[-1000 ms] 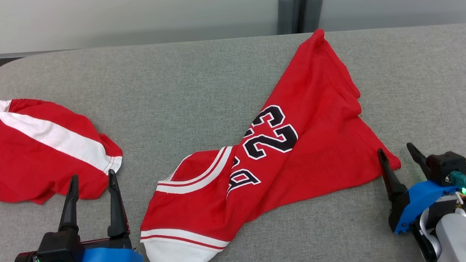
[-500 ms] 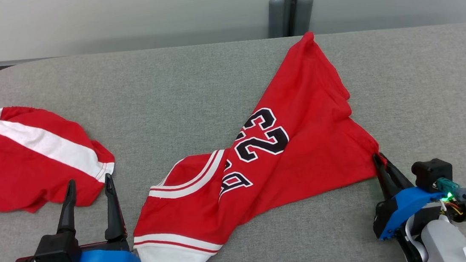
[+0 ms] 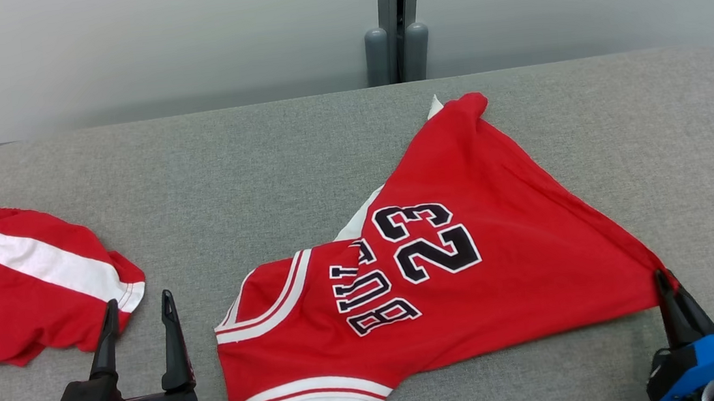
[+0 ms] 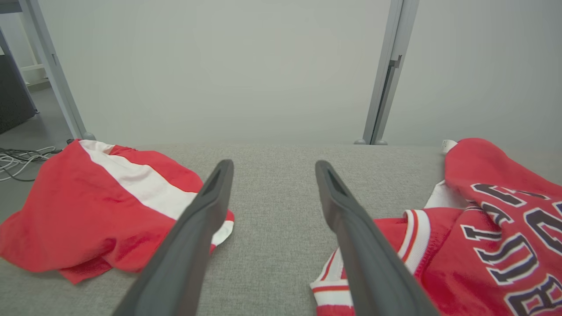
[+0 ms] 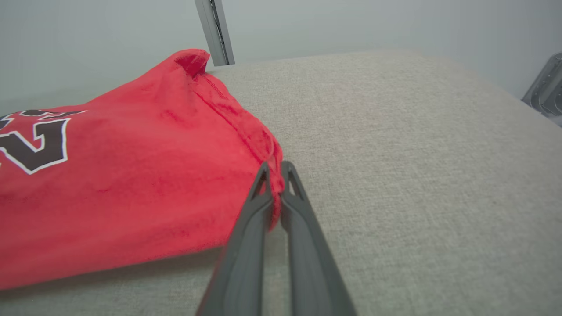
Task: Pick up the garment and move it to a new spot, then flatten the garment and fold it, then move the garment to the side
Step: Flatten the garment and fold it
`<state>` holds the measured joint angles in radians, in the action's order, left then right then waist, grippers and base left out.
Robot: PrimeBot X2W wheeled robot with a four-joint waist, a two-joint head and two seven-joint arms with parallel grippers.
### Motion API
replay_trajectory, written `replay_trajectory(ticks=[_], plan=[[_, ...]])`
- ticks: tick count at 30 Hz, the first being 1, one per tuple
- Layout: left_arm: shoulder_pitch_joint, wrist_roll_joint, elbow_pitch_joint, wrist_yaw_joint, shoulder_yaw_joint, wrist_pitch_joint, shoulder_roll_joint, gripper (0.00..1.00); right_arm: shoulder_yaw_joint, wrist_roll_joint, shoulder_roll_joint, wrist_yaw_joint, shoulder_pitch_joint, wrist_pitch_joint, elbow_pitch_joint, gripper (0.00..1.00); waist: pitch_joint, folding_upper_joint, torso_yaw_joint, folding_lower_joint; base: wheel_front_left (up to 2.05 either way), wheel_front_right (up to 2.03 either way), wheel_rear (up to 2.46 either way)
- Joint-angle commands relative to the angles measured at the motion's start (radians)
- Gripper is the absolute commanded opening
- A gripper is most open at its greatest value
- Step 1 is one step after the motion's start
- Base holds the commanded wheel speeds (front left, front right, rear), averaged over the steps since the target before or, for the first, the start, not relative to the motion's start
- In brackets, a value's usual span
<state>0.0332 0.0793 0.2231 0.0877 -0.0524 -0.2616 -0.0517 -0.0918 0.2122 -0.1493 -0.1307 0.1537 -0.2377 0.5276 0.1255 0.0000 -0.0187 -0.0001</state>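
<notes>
Red basketball jersey numbered 23 (image 3: 468, 262) lies centred on the grey fabric-covered table (image 3: 228, 154), its 4 o'clock corner pinched in the right gripper (image 3: 661, 274); pull that corner out to the right, let it go and send the wide-open, empty left gripper (image 3: 138, 300) at 7 o'clock to the collar (image 3: 268, 301)

The head view looks forward and down from above the near edge of the grey desk (image 3: 261, 157), reaching the pale wall (image 3: 185, 47) behind. The left wrist view sits low over the desk, facing that wall. The right wrist view sits low, very near the red jersey (image 3: 501, 265). All three share the jersey; the head and left wrist views also share the red-and-white garment (image 3: 24, 285).
</notes>
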Motion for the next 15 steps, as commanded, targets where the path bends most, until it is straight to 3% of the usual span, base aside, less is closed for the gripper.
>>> replay_trajectory(ticks=[1,9,10,15], plan=[[-0.007,0.001,-0.002,-0.001,-0.001,-0.005,0.001,1.0,-0.028,0.008,-0.008,0.0,-0.044,0.016,-0.038,0.0,-0.003,0.0,-0.003,0.0001,0.0,0.0,0.0],[-0.015,0.004,0.001,0.0,0.003,-0.005,0.001,1.0,-0.077,0.006,0.018,0.0,-0.12,0.068,-0.139,0.0,-0.013,0.0,-0.007,0.0001,0.0,0.0,0.0],[-0.015,0.004,0.001,0.001,0.004,-0.005,0.001,1.0,-0.081,0.002,0.023,0.0,-0.119,0.064,-0.154,0.97,-0.014,0.0,-0.006,0.0001,0.0,0.0,0.0],[-0.019,0.001,0.003,0.003,0.003,-0.005,0.001,1.0,-0.077,-0.033,0.042,0.0,-0.085,0.021,-0.237,1.0,-0.018,0.0,-0.002,0.0001,0.0,0.0,0.0]])
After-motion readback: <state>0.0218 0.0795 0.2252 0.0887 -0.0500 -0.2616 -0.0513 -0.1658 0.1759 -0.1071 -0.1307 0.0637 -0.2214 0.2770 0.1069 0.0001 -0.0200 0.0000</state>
